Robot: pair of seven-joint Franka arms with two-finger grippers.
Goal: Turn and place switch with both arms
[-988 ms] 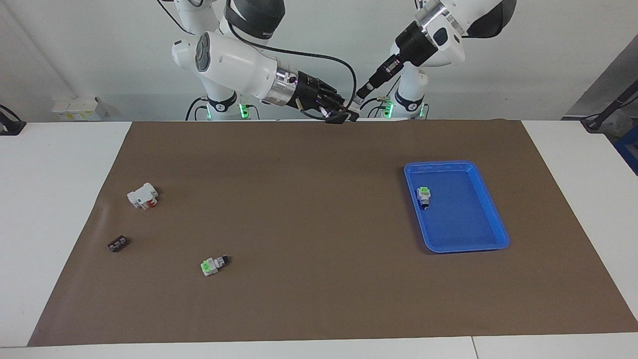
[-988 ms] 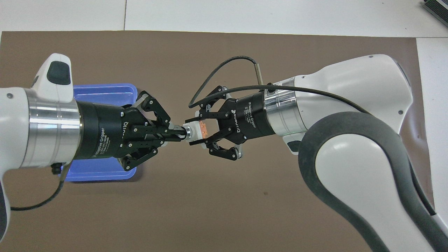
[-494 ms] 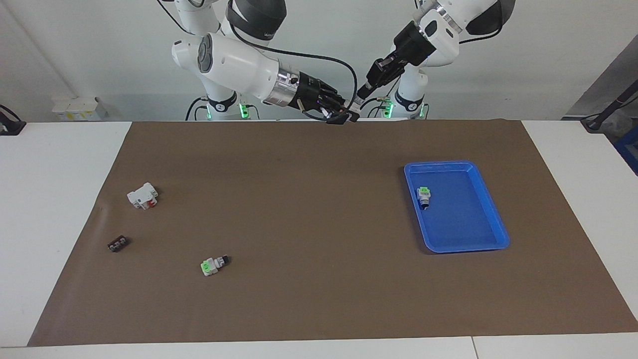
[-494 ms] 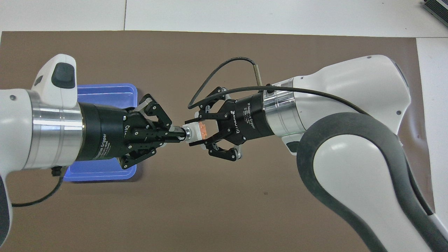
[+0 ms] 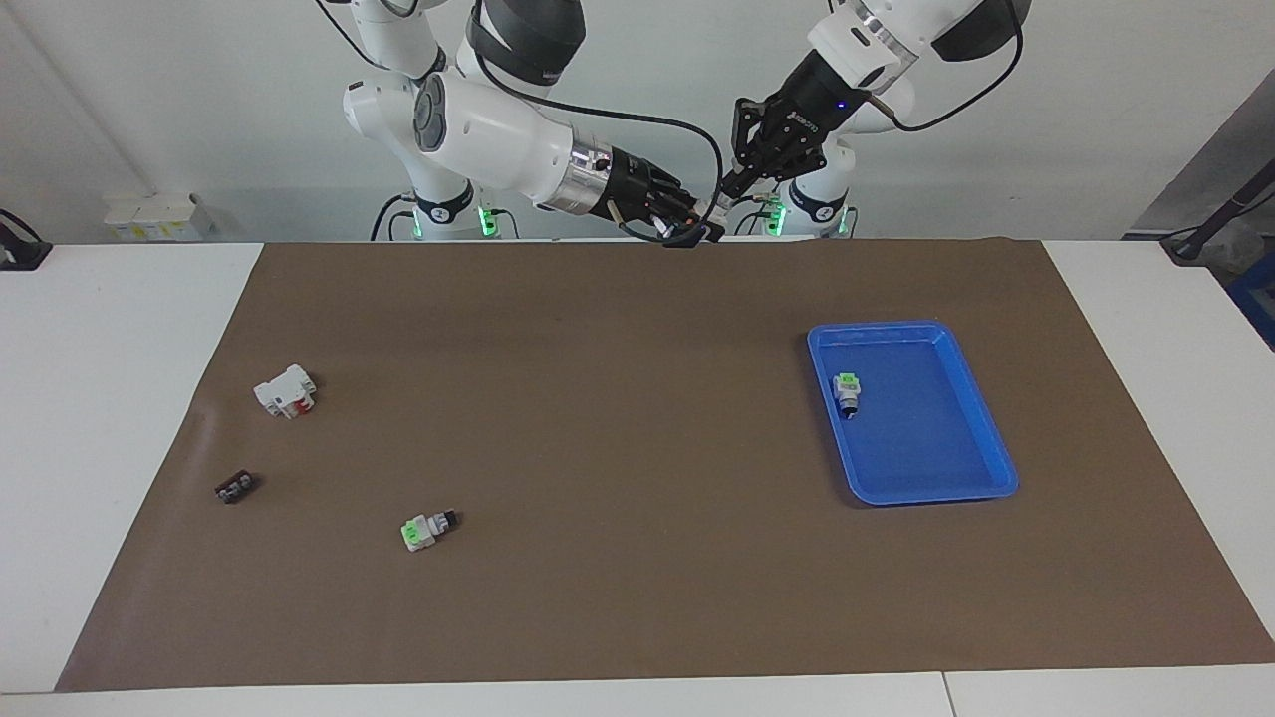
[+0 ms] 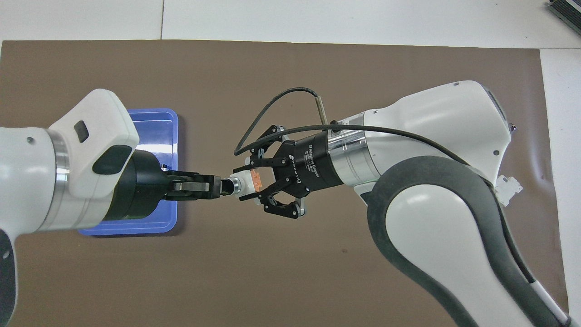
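The switch (image 6: pixel 246 181) is held in the air between both grippers, over the brown mat at the robots' end of the table. Its orange block (image 6: pixel 256 180) points into the right gripper and its black knob points into the left gripper. My right gripper (image 6: pixel 245 185) is shut on the switch's white body. My left gripper (image 6: pixel 222 186) is shut on the knob end, with its fingers seen edge-on. In the facing view the switch (image 5: pixel 706 212) shows small between the right gripper (image 5: pixel 692 227) and the left gripper (image 5: pixel 725 194).
A blue tray (image 5: pixel 986 438) toward the left arm's end holds a green-ended switch (image 5: pixel 847 390). Toward the right arm's end lie another green-ended switch (image 5: pixel 426 528), a white block with a red mark (image 5: pixel 285 390) and a small black part (image 5: pixel 234 487).
The left wrist has rolled about a quarter turn while shut on the knob. The right gripper kept its hold on the body. Both hands shifted slightly toward the left arm's end.
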